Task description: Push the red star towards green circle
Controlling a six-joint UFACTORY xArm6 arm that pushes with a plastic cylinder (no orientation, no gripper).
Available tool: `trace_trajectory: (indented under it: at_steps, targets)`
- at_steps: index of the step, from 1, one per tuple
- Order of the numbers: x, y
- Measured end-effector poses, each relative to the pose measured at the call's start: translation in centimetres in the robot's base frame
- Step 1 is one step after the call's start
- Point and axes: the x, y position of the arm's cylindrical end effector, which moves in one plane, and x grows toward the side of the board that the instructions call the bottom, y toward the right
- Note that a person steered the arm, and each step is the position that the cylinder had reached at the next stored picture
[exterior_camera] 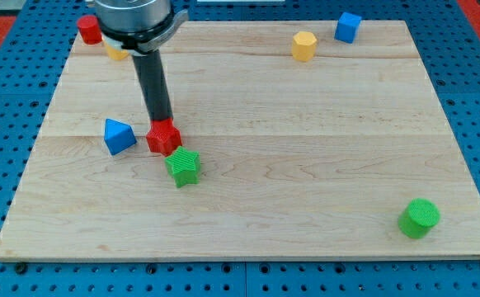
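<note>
Red star (163, 138) lies left of centre on the wooden surface (306, 165), with my tip (160, 120) touching its upper edge. This end effector is a plain rod that has no jaws and grasps nothing. The star's ridged red body almost touches the green star (183, 166), just below and to its right. A blue triangular block (118, 136) sits near its left. The green circle (418, 218) is well apart, near the view's bottom right corner.
</note>
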Motion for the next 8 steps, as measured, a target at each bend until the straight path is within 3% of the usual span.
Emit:
trace_trajectory:
  at_steps: [2,5,6,8]
  targets:
    - [3.4,-2.0]
    - [4.6,12.3]
    - [3.5,12.7]
    - [6.1,20.1]
